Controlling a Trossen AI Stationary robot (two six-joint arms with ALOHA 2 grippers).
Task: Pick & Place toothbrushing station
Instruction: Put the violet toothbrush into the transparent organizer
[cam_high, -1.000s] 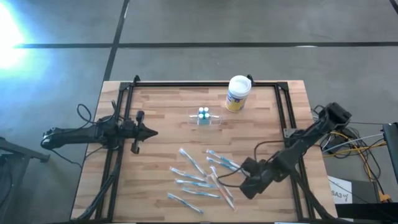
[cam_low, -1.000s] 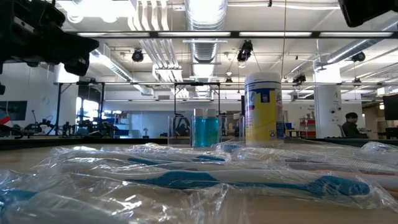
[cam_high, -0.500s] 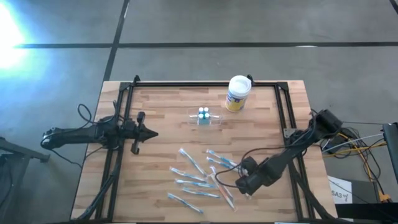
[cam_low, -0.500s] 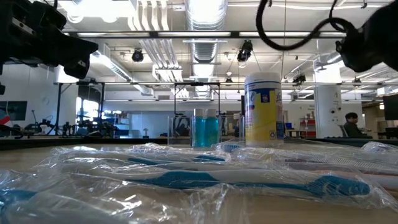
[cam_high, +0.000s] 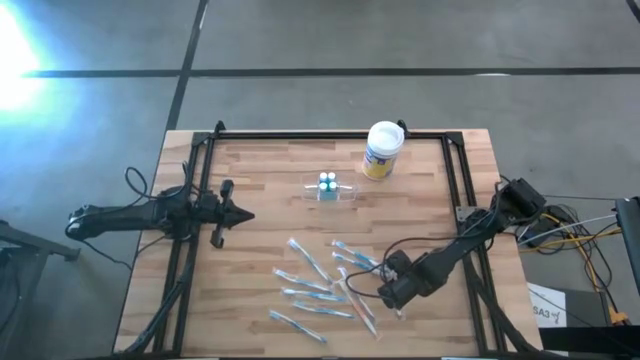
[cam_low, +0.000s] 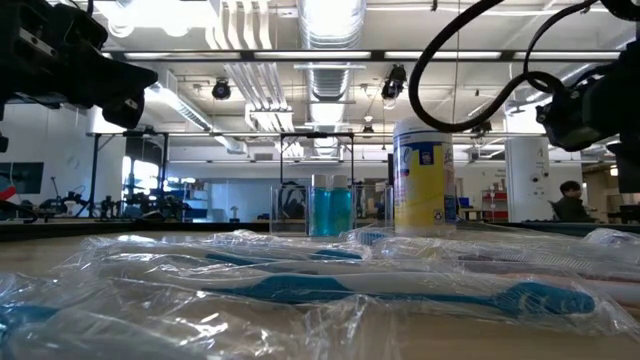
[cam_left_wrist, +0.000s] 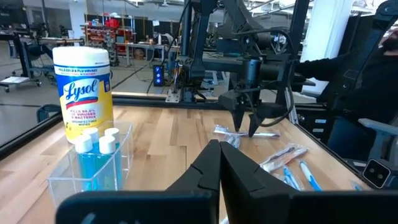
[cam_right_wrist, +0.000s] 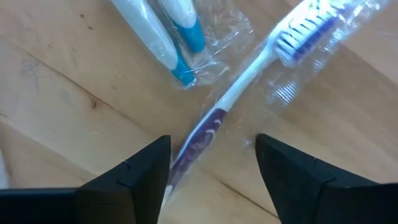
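Right gripper wide apart over purple-handled wrapped toothbrush; left gripper closed, empty.

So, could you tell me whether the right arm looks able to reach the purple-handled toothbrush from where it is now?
Probably yes: the right gripper hangs open directly over the purple-handled toothbrush, its fingers either side of the handle and nothing lying across it.

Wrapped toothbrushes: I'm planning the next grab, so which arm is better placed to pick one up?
Right. The right gripper is open directly over a purple-handled toothbrush, while the left gripper is shut, away from the pile.
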